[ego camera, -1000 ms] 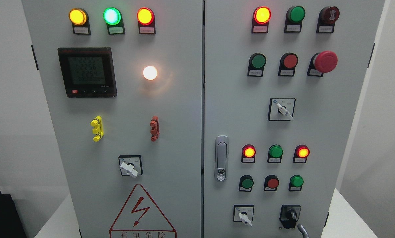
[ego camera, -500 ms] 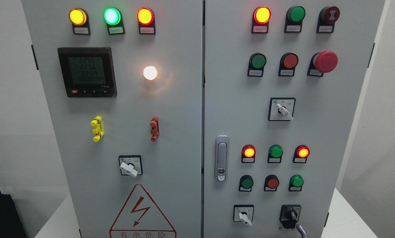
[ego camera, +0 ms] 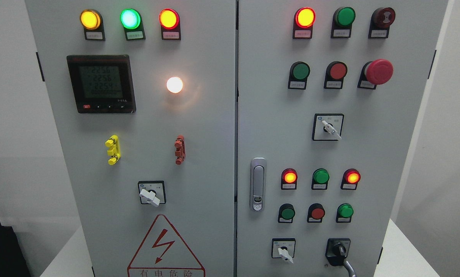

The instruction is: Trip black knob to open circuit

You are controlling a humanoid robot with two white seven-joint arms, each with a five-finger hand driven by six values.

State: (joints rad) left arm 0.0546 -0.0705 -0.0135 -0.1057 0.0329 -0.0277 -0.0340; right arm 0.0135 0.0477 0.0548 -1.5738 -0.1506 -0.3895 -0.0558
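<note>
A grey finger [ego camera: 349, 266] has crept further up since a second ago, its tip now touching the black knob [ego camera: 338, 251] from five o'clock. The knob sits at the lower right of the cabinet's right door [ego camera: 368, 154]. Most of the right hand is cut off below frame, so I cannot tell its spread.

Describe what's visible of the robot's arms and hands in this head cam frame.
Almost nothing. Only a thin, curved, grey metallic finger tip shows at the bottom edge, by the black knob. No palm, arm, cable or marking is in view, so I cannot tell which robot hand it belongs to.
</note>
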